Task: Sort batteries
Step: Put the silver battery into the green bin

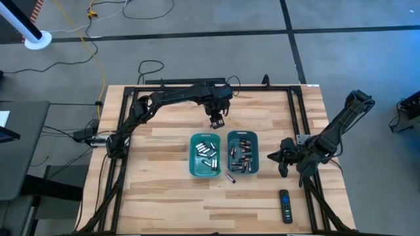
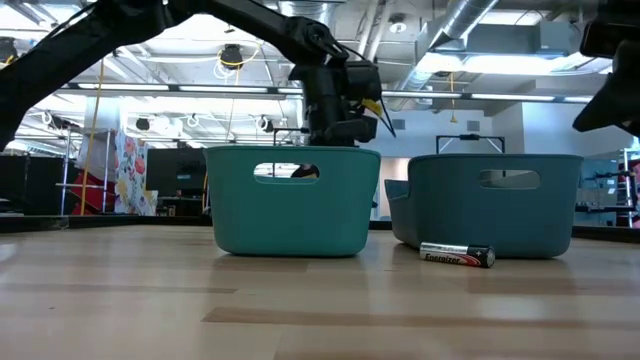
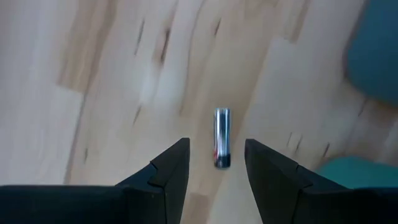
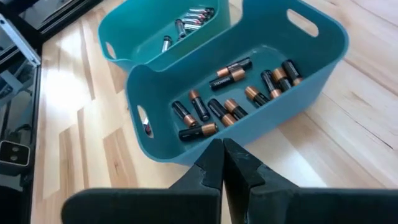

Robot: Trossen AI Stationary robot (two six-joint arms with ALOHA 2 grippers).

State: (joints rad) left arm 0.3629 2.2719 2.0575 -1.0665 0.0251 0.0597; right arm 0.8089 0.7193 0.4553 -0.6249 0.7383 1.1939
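High view shows you 2 teal bins side by side at table centre: the left bin [image 1: 205, 155] holds silvery-white batteries [image 1: 209, 151], and the right bin [image 1: 243, 153] holds dark batteries with copper-coloured ends [image 1: 241, 156]. This split is the sort rule, so match each remaining cell to its colour.

1. Locate the left gripper [image 1: 216, 120]. It hangs above the bare table just beyond the left bin's far rim. In the left wrist view its jaws are spread, and a silvery-white battery [image 3: 222, 137] lies on the wood in line with the gap between the 2 fingers [image 3: 169, 168]. The fingers straddle the cell's length, which suits a pinch across its narrow diameter. Nothing is gripped yet.

2. Locate the right gripper [image 1: 283, 159]. It waits just beside the right bin's outer wall, jaws pressed together and empty, clear of the left arm's work area.

3. Note 1 loose silvery battery [image 1: 230, 177] on the table just in front of the 2 bins, near the gap between them; the low view shows it lying on its side. It probably belongs in the left bin.

4. Disregard the remote control [image 1: 285, 205] near the table's front right; it is not a battery.
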